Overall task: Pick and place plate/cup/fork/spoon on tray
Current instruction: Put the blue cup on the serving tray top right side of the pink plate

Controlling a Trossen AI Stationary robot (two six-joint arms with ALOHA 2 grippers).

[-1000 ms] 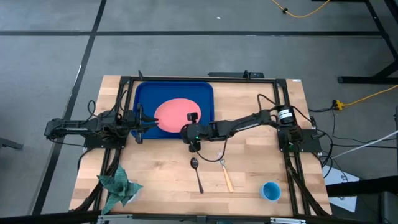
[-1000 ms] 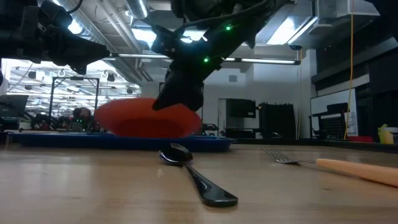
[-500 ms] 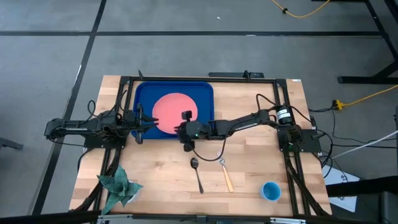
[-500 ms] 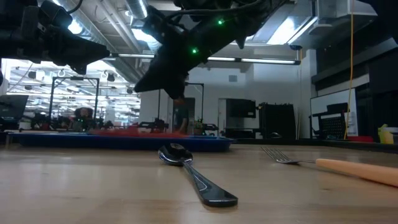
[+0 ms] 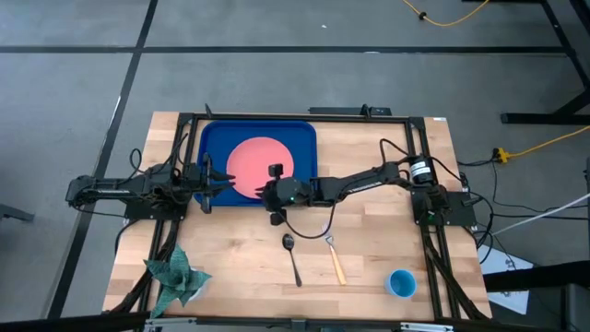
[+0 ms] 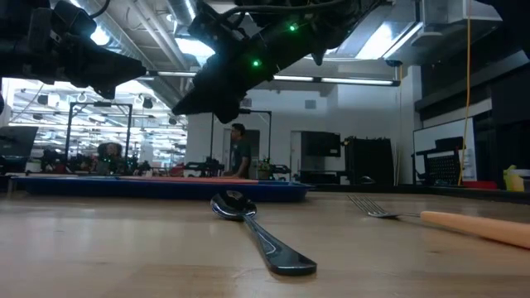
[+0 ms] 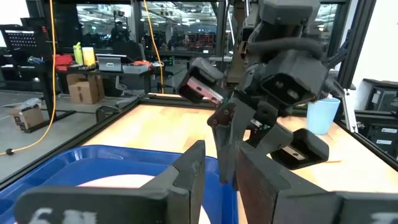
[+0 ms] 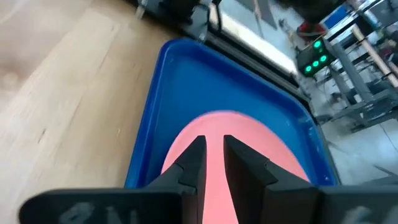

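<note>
Wooden desk [image 5: 369, 249] carries a dark-blue rectangular tray [image 5: 214, 136] with the flat salmon-pink plate [image 5: 251, 157] lying in it. Right pincer [image 5: 275, 171] hovers over the plate's edge, fingers nearly closed, empty. Left pincer [image 5: 208, 177] waits at the tray's side, fingers narrowly parted. Plate looks placed; next likely the dark metallic spoon [image 5: 291, 255], needing a low grasp.

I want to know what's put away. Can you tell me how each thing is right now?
plate: flat in the tray, let go
tray: holds only the plate
spoon: lying on the table
fork: lying on the table
cup: upright on the table
right gripper: above the plate, fingers nearly together, empty
left gripper: waiting at the tray's edge
</note>
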